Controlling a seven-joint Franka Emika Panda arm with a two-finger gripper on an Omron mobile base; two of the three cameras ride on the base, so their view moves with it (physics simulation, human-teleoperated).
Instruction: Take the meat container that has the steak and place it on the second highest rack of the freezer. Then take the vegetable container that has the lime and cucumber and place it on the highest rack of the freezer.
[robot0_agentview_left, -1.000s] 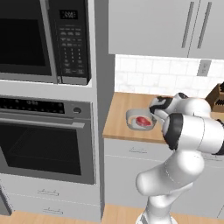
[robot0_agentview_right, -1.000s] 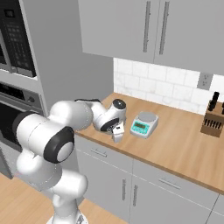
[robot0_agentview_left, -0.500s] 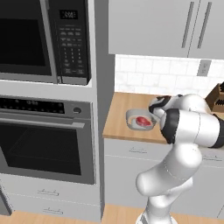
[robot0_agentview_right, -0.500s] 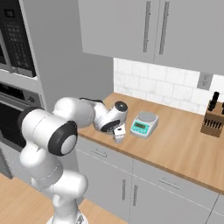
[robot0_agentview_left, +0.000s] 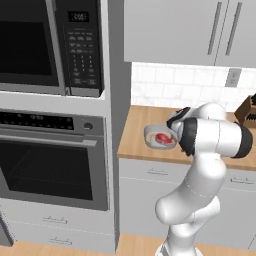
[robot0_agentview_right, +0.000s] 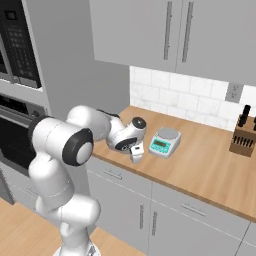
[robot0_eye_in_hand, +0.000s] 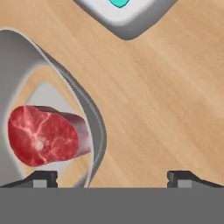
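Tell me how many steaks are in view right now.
1. The steak lies in the grey container on the counter, beside the scale. Others may be hidden.

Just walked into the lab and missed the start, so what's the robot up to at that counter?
The white arm is reaching over the wooden counter toward the meat container, a shallow grey tray with the steak lying in it. The gripper hovers open just above the tray's rim, one fingertip on either side of it, and nothing is gripped yet. A small kitchen scale sits on the counter right beside the hand. The tray is on the counter, so no step of the freezer job is done.
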